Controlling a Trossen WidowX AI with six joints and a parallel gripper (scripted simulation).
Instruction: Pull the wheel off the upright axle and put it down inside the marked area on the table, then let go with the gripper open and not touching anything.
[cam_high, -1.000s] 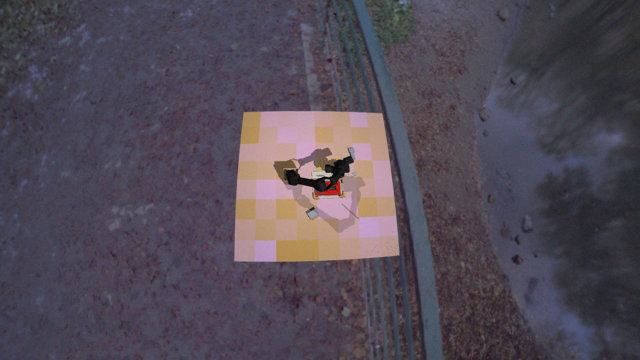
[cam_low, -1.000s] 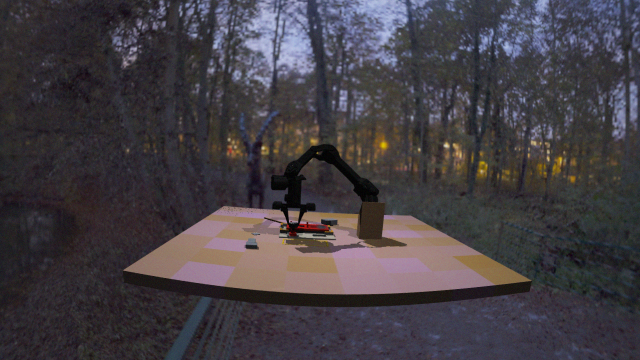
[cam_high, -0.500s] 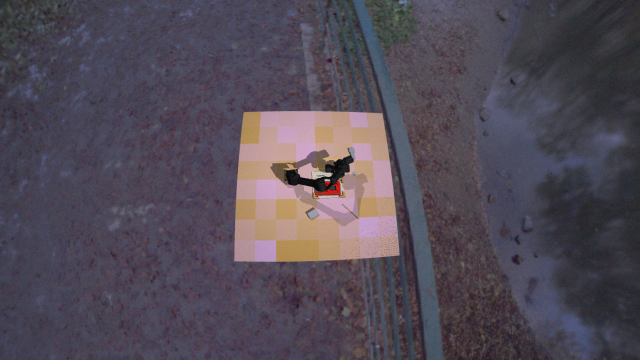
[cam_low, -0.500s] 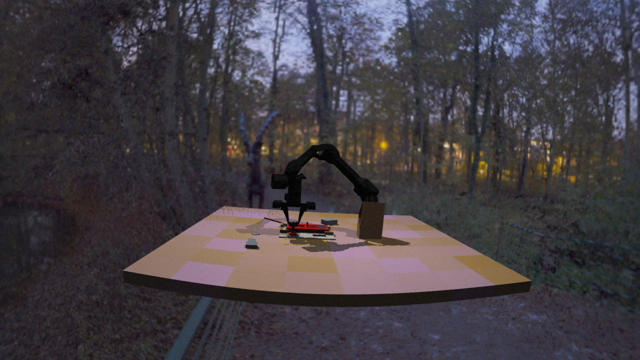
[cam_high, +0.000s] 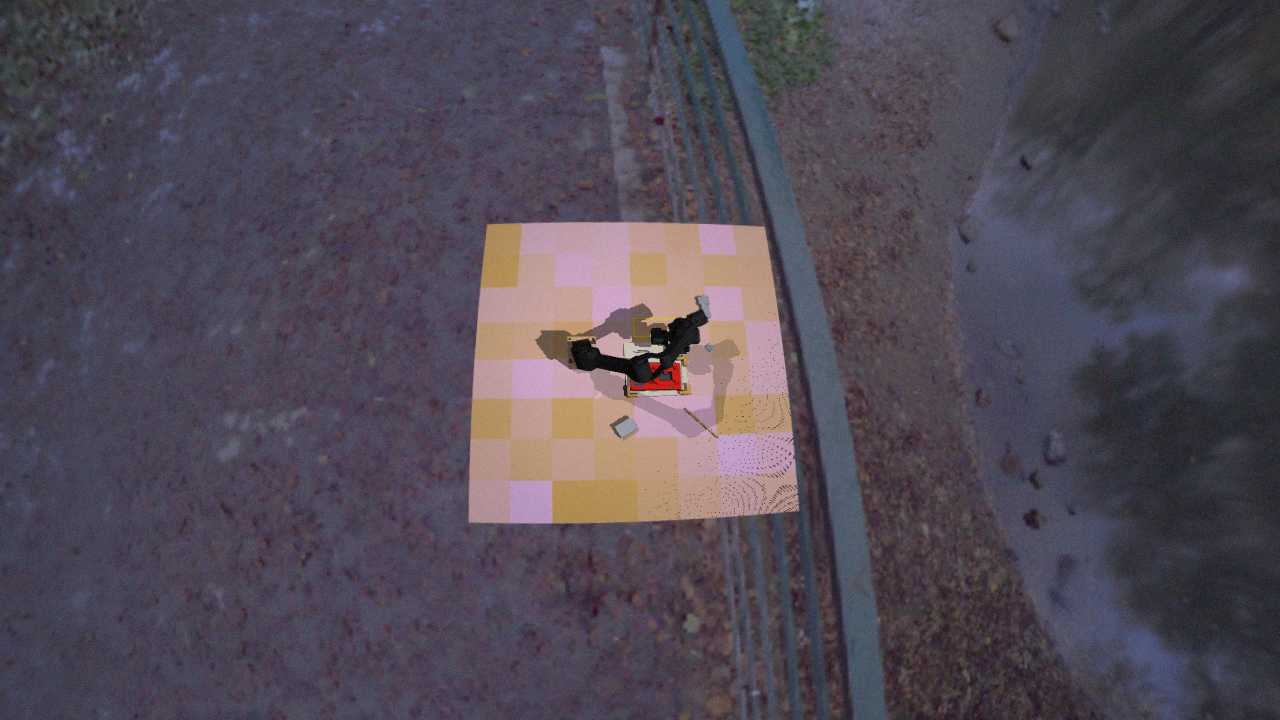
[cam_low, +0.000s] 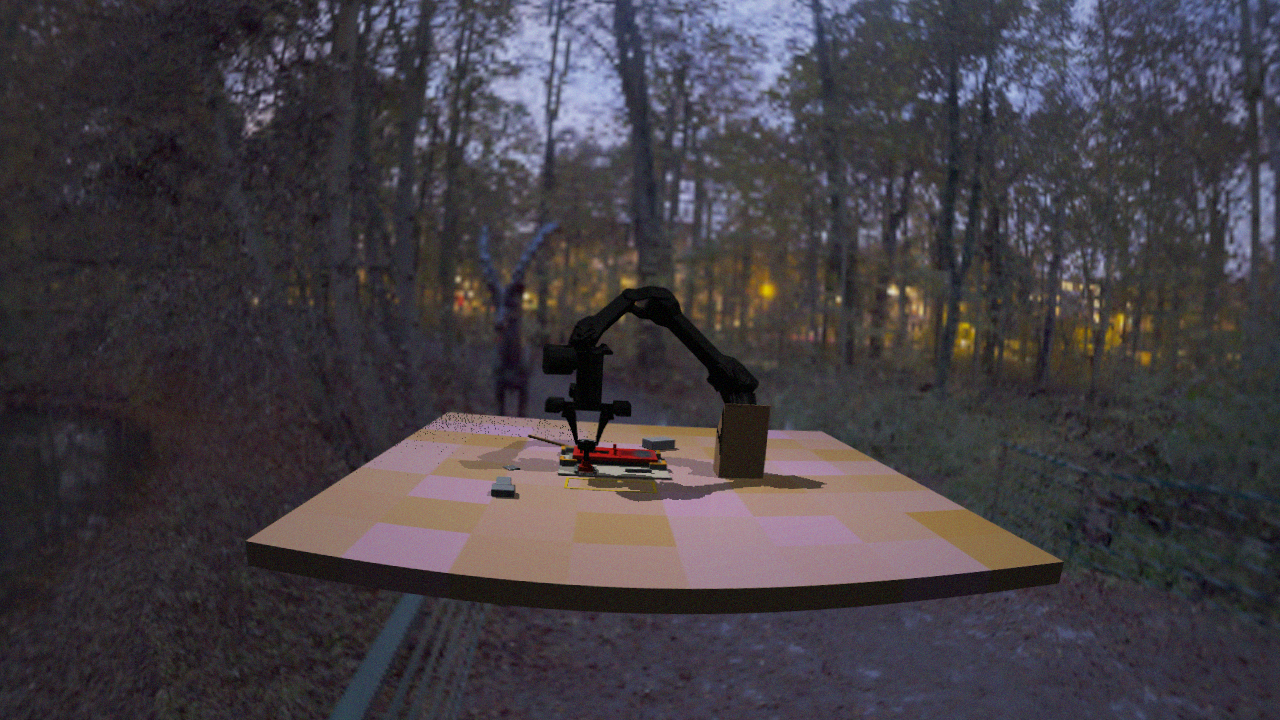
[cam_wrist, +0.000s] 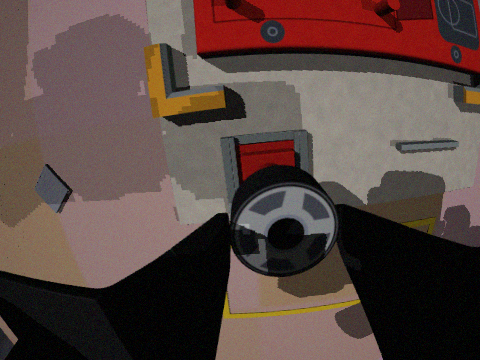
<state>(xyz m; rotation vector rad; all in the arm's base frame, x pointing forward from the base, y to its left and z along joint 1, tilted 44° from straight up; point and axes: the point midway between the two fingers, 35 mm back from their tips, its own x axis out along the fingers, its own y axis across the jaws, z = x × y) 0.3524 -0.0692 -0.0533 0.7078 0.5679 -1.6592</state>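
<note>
Raised yellow corner bracket (cam_wrist: 162, 100) and red block (cam_wrist: 325, 35) obstruct passage beyond the wheel (cam_wrist: 285, 229).

Checkered table (cam_high: 530, 501) (cam_low: 626, 550) under 1 thin stick (cam_high: 700, 422) (cam_low: 546, 439).

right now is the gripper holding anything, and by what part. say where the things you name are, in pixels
The gripper (cam_high: 659, 336) (cam_low: 586, 440) (cam_wrist: 282, 220) holds the wheel (cam_low: 586, 445) (cam_wrist: 305, 203), its fingertips at opposite sides of the black outer rim, not at the hub.

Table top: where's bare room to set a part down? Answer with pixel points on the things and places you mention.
Bare patches: the strip between the table's front edge and the yellow-marked area (cam_low: 611, 489); also beyond the wooden stick (cam_high: 700, 422), toward the corner. Crowded: around the gripper (cam_low: 586, 442) (cam_wrist: 282, 220) and red block (cam_high: 666, 374) (cam_low: 626, 454) (cam_wrist: 320, 37).
</note>
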